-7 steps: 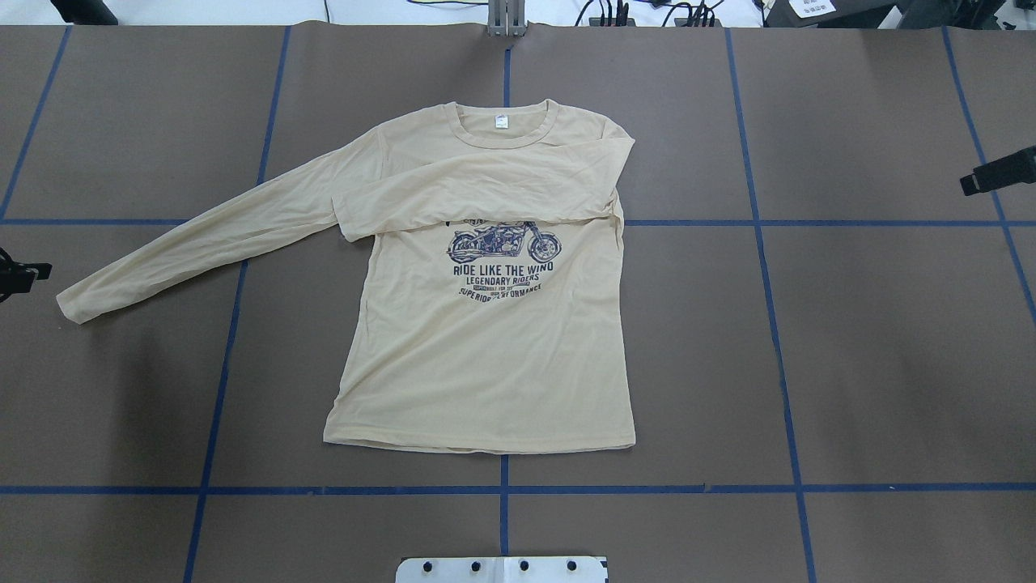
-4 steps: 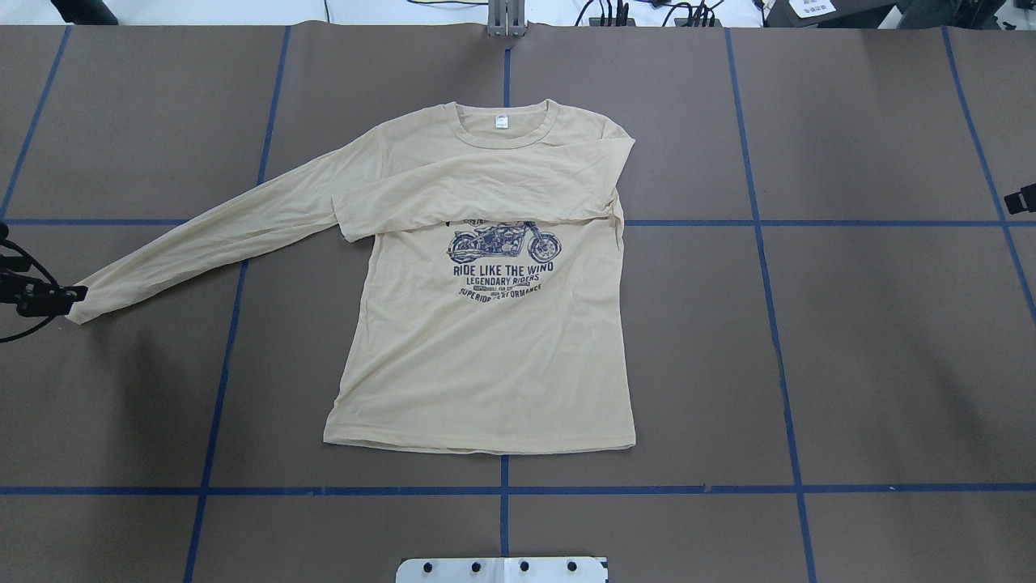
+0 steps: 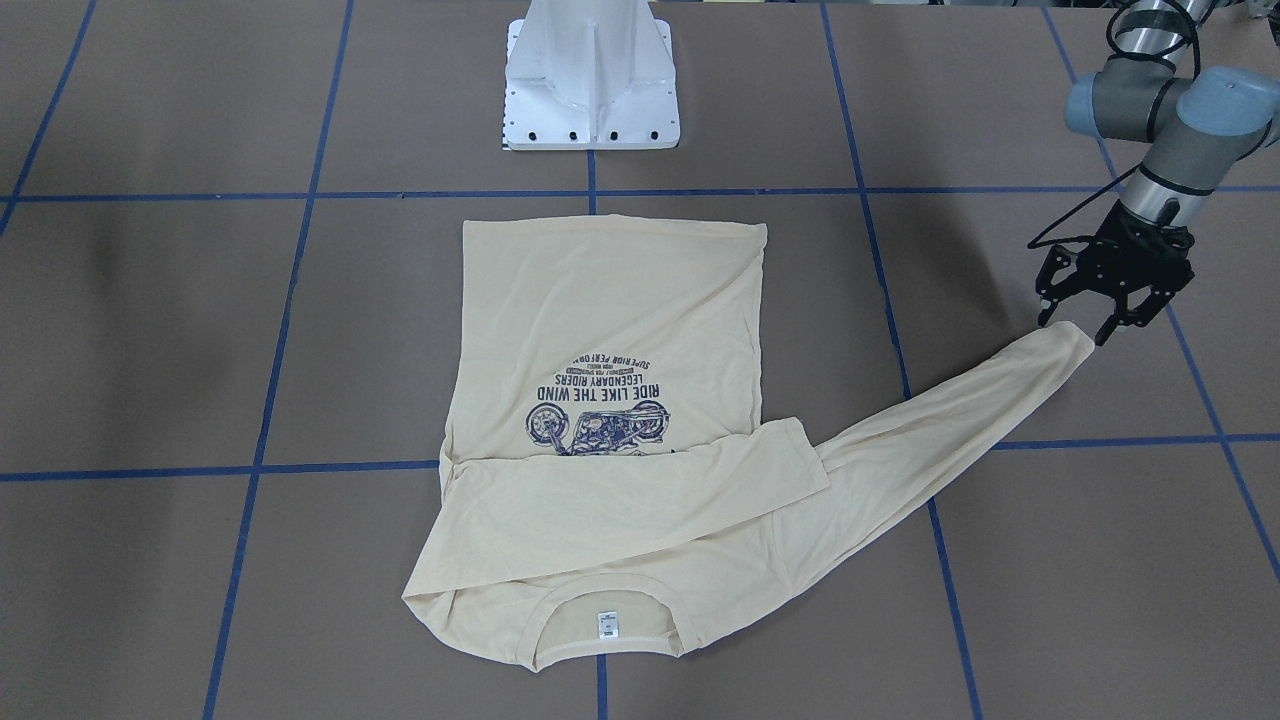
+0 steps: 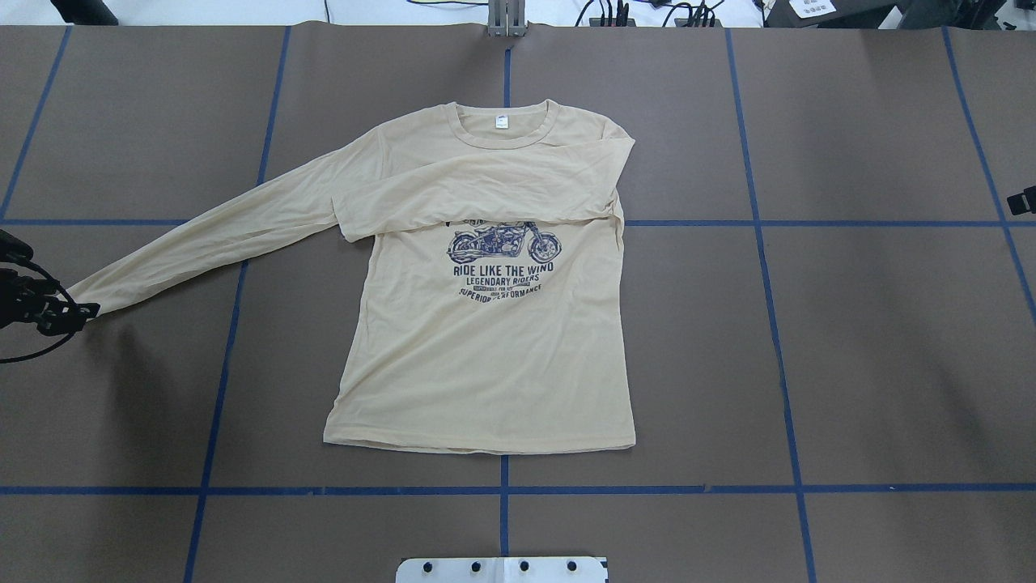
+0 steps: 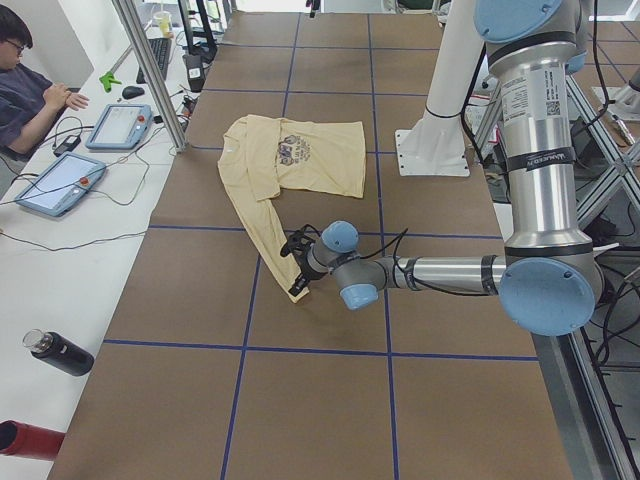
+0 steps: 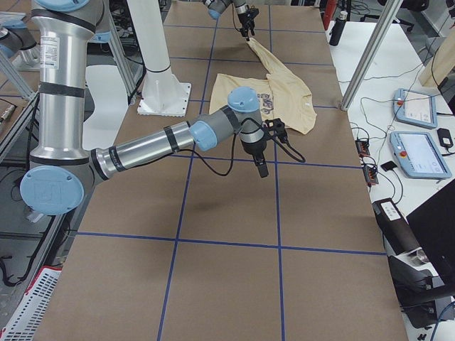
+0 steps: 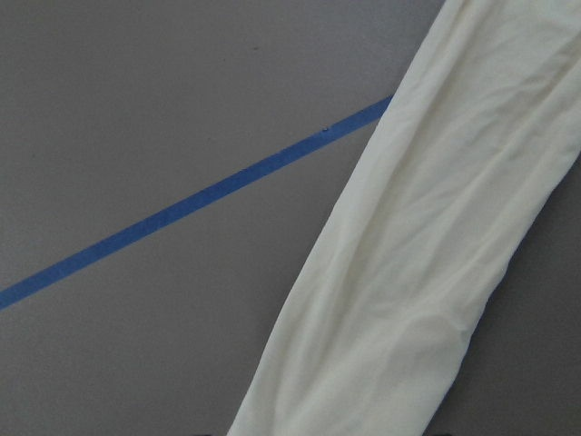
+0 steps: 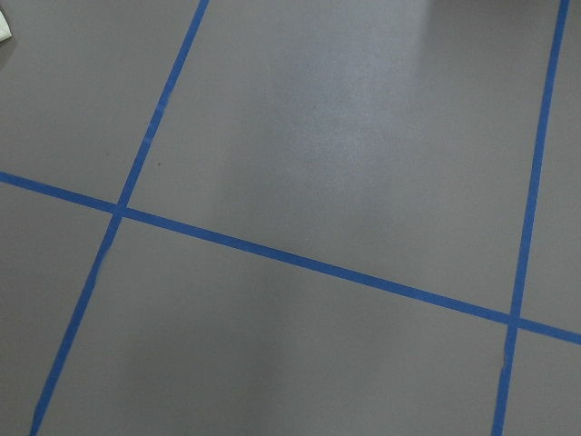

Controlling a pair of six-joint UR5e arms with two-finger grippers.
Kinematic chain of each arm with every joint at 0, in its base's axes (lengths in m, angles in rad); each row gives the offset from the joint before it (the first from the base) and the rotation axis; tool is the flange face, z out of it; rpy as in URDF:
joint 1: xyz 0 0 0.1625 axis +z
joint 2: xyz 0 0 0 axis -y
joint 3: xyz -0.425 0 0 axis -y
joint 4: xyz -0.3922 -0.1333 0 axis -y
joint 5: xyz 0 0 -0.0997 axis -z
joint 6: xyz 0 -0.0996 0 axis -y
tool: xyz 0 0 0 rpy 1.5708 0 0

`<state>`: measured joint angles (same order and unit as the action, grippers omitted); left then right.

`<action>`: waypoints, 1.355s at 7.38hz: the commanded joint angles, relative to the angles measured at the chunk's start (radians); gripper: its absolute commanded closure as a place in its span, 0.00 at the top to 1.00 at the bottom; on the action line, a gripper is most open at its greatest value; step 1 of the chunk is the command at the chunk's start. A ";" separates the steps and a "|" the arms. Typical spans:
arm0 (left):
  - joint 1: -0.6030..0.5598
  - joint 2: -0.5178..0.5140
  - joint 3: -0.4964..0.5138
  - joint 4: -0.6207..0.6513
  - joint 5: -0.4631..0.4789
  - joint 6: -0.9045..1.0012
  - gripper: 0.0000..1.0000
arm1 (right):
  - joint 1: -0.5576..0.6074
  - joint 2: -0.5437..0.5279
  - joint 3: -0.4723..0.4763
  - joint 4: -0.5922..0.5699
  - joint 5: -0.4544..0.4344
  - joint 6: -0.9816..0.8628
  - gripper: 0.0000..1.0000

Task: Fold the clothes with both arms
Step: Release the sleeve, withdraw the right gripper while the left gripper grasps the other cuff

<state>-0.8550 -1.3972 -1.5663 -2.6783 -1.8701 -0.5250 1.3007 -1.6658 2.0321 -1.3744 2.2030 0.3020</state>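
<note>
The cream-yellow long-sleeved T-shirt (image 4: 486, 356) lies flat, print side up, in the middle of the brown table (image 4: 874, 348). One sleeve (image 4: 477, 190) is folded across the chest. The other sleeve (image 4: 218, 235) stretches out towards the left edge of the overhead view. My left gripper (image 3: 1072, 332) is open, its fingers on either side of that sleeve's cuff (image 3: 1065, 345), low over the table. It also shows in the overhead view (image 4: 79, 311). The left wrist view shows the sleeve (image 7: 408, 272). Only a tip of my right gripper (image 4: 1021, 201) shows at the right edge, far from the shirt.
The white pedestal base (image 3: 590, 90) stands at the robot's side of the table. Blue tape lines (image 4: 503, 489) grid the brown surface. In the exterior left view an operator (image 5: 30, 85) sits at a side bench with tablets (image 5: 60, 185) and bottles (image 5: 58, 352).
My left gripper has moved in from the left edge of the overhead view to the outstretched sleeve's cuff. My right gripper has drawn back towards the right edge. The shirt has not moved.
</note>
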 commanded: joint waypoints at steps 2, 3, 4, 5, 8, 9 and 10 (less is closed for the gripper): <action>0.010 0.003 0.012 0.000 0.000 0.002 0.66 | -0.001 0.000 -0.003 0.000 -0.002 0.005 1.00; 0.010 0.003 0.018 0.000 0.000 0.002 0.63 | -0.001 0.000 -0.003 0.000 -0.002 0.006 1.00; 0.010 0.001 0.023 0.000 0.000 0.002 0.63 | -0.001 0.000 -0.003 0.000 -0.002 0.006 1.00; 0.010 0.001 0.026 0.000 -0.001 0.003 0.61 | -0.001 0.000 -0.003 0.000 -0.002 0.006 1.00; 0.010 0.001 0.026 0.000 0.000 0.005 0.09 | -0.001 0.000 -0.006 0.000 -0.002 0.006 1.00; 0.010 0.001 0.014 -0.002 -0.001 0.011 0.00 | -0.001 0.003 -0.006 0.000 -0.002 0.008 1.00; 0.008 0.003 0.006 -0.012 -0.004 0.043 0.00 | -0.001 0.003 -0.007 0.000 0.000 0.008 1.00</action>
<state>-0.8454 -1.3957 -1.5500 -2.6820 -1.8717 -0.5084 1.2993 -1.6640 2.0262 -1.3745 2.2016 0.3093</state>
